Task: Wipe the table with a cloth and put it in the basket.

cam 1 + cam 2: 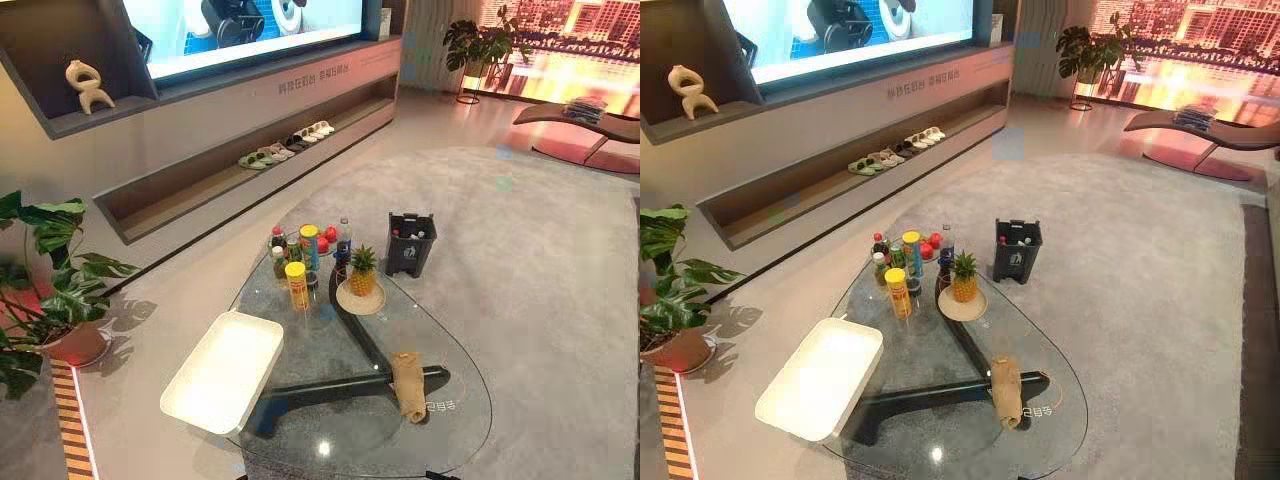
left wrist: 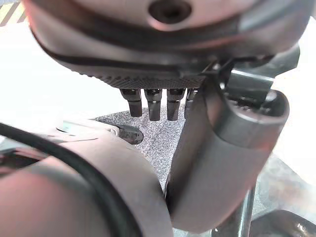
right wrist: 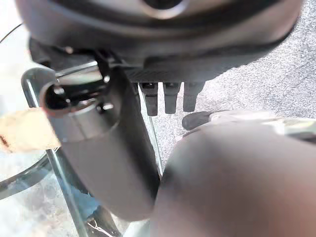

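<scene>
A crumpled tan cloth lies on the near right part of the glass table, over its dark base; it also shows past my right hand as a pale cloth. A white rectangular basket sits empty on the table's near left corner, partly over the edge. My left hand hangs with fingers straight, open and holding nothing. My right hand likewise hangs open beside the table's rim, apart from the cloth.
Several bottles and cans and a pineapple on a plate crowd the table's far end. A black bin stands on the carpet just beyond. A potted plant stands at left, and a low shelf with slippers runs along the wall.
</scene>
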You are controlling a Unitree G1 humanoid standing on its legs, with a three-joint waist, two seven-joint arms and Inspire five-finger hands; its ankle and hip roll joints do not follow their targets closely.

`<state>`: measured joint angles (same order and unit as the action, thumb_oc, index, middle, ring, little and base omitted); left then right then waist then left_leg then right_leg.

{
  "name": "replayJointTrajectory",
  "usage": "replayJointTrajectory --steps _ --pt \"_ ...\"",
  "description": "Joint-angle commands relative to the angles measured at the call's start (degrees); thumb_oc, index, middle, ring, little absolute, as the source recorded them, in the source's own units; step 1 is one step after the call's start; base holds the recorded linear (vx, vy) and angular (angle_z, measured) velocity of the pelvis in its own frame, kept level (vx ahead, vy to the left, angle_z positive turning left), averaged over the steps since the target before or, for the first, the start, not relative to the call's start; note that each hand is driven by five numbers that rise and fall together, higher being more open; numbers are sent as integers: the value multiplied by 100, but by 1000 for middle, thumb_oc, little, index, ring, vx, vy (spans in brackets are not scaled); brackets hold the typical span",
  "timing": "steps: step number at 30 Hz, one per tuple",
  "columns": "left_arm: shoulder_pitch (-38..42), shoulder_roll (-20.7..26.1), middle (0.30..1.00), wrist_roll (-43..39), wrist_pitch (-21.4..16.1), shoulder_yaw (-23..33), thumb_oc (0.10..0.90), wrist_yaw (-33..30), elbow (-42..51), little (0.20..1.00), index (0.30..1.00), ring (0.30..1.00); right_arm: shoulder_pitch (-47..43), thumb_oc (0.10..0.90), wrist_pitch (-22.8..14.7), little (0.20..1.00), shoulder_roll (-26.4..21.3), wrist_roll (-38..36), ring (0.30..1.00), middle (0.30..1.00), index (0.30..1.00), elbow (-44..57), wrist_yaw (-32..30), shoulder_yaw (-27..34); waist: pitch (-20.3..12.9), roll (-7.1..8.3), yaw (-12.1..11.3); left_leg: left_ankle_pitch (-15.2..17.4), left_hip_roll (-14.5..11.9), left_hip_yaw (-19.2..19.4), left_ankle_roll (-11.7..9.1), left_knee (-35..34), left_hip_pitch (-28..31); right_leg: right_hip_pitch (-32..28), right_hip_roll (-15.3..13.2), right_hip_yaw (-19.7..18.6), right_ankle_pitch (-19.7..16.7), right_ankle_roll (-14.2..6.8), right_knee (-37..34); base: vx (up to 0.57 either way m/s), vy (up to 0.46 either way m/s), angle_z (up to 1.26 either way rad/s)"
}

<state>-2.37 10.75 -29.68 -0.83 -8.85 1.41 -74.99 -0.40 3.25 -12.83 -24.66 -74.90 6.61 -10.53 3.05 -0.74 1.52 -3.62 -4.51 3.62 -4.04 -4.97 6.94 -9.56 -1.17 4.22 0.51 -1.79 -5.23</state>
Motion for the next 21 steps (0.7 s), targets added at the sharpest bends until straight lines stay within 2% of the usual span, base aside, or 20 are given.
replayJointTrajectory --steps 1,21 --pt "501 -186 900 122 -53 -188 800 -40 -340 900 900 900 -297 800 81 900 224 221 900 900 900 -367 -47 -182 170 193 -139 526 492 -115 323 54 160 144 -104 209 -116 -189 45 -51 314 -41" --pt "460 -202 900 149 -116 -164 800 -74 -375 900 900 900 -298 800 33 900 202 219 900 900 900 -432 18 -135 178 172 -136 526 494 -98 320 60 160 145 -111 217 -123 -190 40 0 0 0"
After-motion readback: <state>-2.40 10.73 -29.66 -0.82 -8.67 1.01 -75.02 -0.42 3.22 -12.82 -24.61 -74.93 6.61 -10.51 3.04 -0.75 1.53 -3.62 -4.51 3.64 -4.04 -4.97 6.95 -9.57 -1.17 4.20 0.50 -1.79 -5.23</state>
